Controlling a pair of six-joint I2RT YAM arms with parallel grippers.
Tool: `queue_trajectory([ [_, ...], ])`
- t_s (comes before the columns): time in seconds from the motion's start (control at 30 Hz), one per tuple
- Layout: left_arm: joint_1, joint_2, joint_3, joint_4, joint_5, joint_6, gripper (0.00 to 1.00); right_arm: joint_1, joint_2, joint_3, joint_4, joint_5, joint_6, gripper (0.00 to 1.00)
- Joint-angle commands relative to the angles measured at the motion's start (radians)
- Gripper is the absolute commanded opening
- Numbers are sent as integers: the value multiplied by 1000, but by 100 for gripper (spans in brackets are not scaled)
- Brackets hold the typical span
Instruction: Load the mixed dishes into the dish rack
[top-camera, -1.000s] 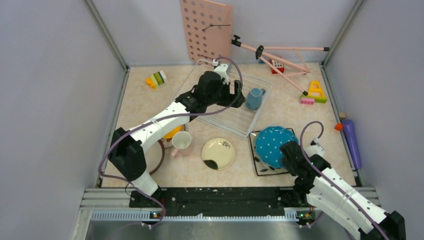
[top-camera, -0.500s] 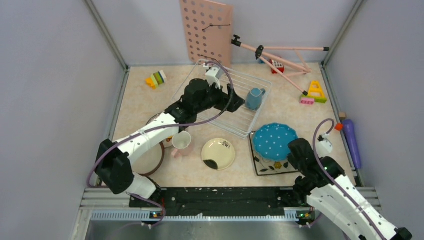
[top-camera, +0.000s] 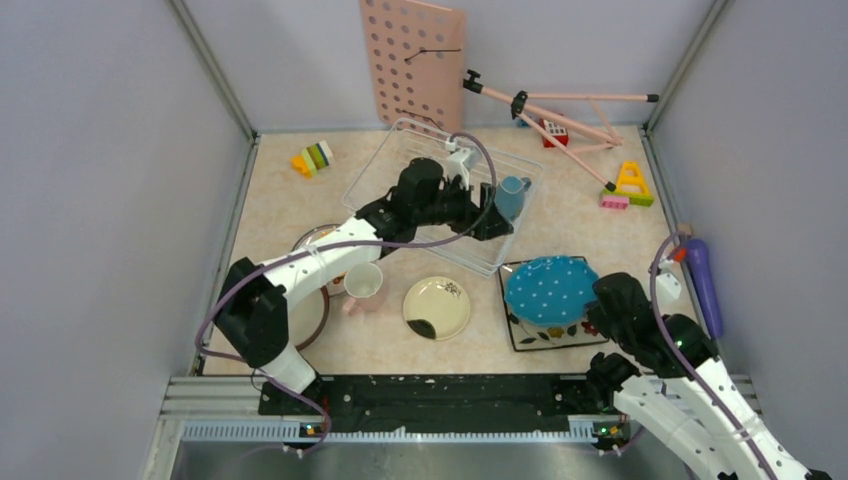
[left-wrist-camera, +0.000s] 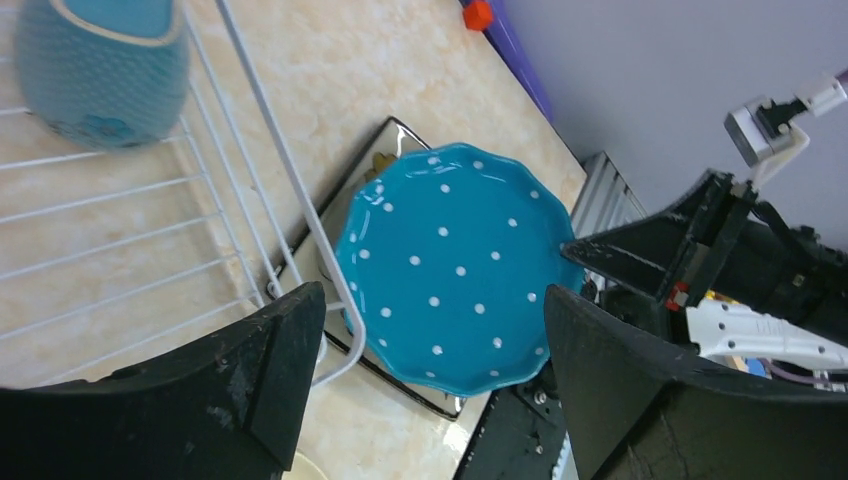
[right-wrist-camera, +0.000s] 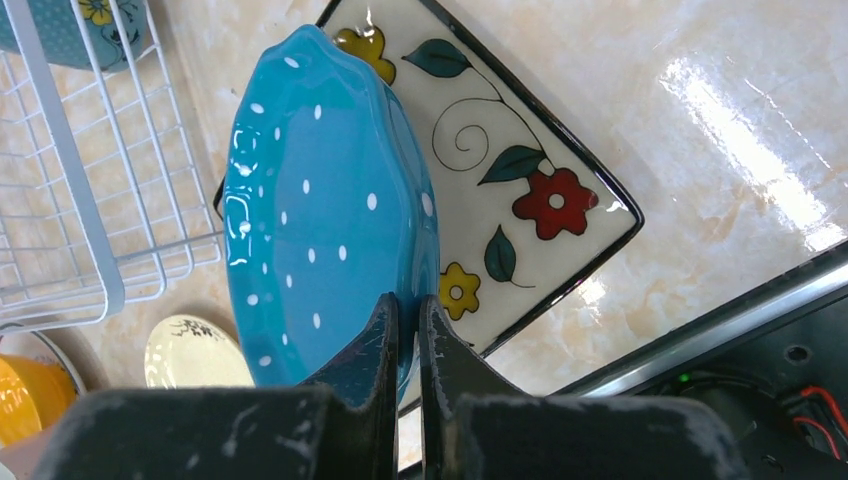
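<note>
- Right gripper (right-wrist-camera: 405, 335): fingers pressed together on the near rim of the teal polka-dot plate (right-wrist-camera: 320, 200), pinching it.
- Teal polka-dot plate: tilted, with the gripped edge raised. It sits over the square flowered plate (right-wrist-camera: 520, 170), which lies flat on the bench (top-camera: 280, 210) at the near right. Whether the far edge of the teal plate touches the flowered plate cannot be told.
- Left gripper (left-wrist-camera: 430, 320): fingers spread wide with nothing between them. It hangs over the near right corner of the dish rack (top-camera: 372, 158). In the left wrist view the teal plate shows below, through the gap.
- Dish rack: white wire, set at a slant on the bench, toward the back.
- Blue cup (top-camera: 510, 195): inside the rack, by its right side, just beside the left gripper.
- Cream plate with black blotch (top-camera: 437, 307): flat on the bench on the near side of the rack, left of the flowered plate and apart from it.
- Pink cup (top-camera: 363, 282): on the bench, just left of the cream plate.
- Orange-yellow bowl (right-wrist-camera: 25, 400): near the pink cup, largely hidden under the left arm (top-camera: 320, 250) in the top view.
- Dark-red-rimmed plate (top-camera: 308, 318): on the bench at the near left, partly covered by the left arm.
- Pink pegboard (top-camera: 412, 60): leaning at the back wall, behind the rack.
- Toy blocks (top-camera: 313, 158): at the far left and far right of the bench, well apart from the rack.
</note>
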Motion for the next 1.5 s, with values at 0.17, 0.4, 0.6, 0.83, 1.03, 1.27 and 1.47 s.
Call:
queue_trajectory([
  [0.17,-161,-39,-44,-65,7,174,84,-6,27,-76,220,-134,52,0],
  [0.4,-296,-194,-306,142,-18,542,85,-6,102,-23,180,-206,51,0],
  [0.6,-364,-181,-336,94,-36,869,82,-7,214,49,140,-266,57,0],
  [0.83,-460,-98,-306,50,-235,1076,84,-8,170,54,164,-295,71,0],
  [1.03,-485,-37,-283,40,-223,1107,81,-7,189,69,153,-321,69,0],
  [1.27,-509,23,-275,58,-281,1120,75,-7,171,84,138,-317,80,0],
  [1.47,-525,75,-237,86,-329,1115,24,-7,161,90,123,-307,95,0],
])
